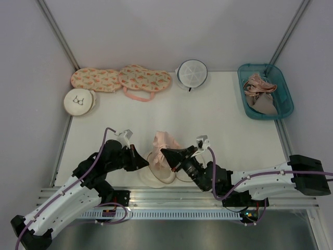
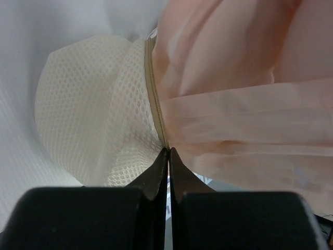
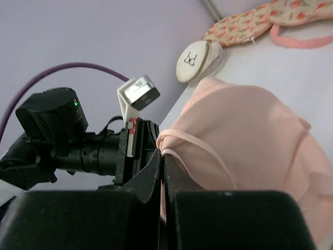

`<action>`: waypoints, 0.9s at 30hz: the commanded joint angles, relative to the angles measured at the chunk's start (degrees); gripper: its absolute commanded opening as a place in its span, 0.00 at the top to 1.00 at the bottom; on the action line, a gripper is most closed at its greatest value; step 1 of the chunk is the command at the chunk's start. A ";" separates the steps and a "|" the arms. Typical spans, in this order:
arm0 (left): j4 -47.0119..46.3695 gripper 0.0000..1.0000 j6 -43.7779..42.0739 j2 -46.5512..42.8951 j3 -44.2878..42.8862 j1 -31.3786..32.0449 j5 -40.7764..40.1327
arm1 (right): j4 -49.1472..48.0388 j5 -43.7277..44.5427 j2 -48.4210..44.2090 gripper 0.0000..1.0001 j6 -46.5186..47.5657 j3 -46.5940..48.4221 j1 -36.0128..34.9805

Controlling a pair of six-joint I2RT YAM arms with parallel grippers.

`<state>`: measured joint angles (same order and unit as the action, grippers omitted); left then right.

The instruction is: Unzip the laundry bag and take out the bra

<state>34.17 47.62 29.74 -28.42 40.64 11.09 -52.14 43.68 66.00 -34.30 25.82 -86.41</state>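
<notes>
Count on the table.
- Round cream bags: 2. These are the laundry bag (image 1: 155, 177) at the near edge and a second cream bag (image 1: 79, 101) with a bra drawing, far left.
- White mesh bag (image 1: 191, 73), dark rim: 1.
- Peach patterned pouches: 2, the left pouch (image 1: 95, 79) and the right pouch (image 1: 144, 78).
- Pale pink bra (image 1: 165, 140): 1.
- Teal bin (image 1: 244, 89): 1. The garments inside are heaped, so the count is unreadable.

Left end effector (image 2: 168, 152) and right end effector (image 3: 162, 154) both pinched closed.
</notes>
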 commanded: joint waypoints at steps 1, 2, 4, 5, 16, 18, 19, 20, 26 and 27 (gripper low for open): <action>-0.86 0.98 1.60 -0.73 -0.23 0.31 1.12 | -0.99 5.17 -3.58 1.00 7.22 5.54 -0.07; -0.86 0.98 1.60 -0.91 -0.31 0.31 1.12 | 1.75 6.67 -4.38 1.00 8.19 6.68 -0.07; -0.78 0.98 1.60 -0.91 -0.32 0.31 1.13 | 6.67 12.02 -5.96 1.00 10.30 9.41 -0.16; -0.77 0.98 1.60 -0.82 -0.40 0.31 1.21 | 7.83 13.78 -7.62 0.99 13.09 9.94 0.10; -0.78 0.98 1.34 0.32 -1.28 0.31 1.39 | 42.70 21.29 -9.58 0.99 20.17 32.43 24.04; -0.86 0.98 1.16 0.76 -1.54 0.23 1.48 | 50.25 19.00 -7.91 0.99 16.40 36.74 30.13; -0.86 0.98 0.99 0.67 -1.72 0.31 1.56 | 51.77 16.55 -6.07 1.00 16.11 38.84 35.82; -0.86 0.98 0.99 0.67 -1.81 0.31 1.74 | 53.70 15.05 -5.01 0.99 15.42 39.99 38.75; -0.51 0.98 0.55 0.32 -2.69 0.31 2.18 | 63.30 -2.17 6.23 1.00 10.40 48.87 61.42; -0.25 0.98 0.55 0.15 -3.04 0.31 2.18 | 63.48 -3.24 8.95 1.00 10.49 49.75 65.89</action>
<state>34.22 47.77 30.33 -28.56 40.64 12.16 4.05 49.58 70.78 -21.30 71.79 -28.34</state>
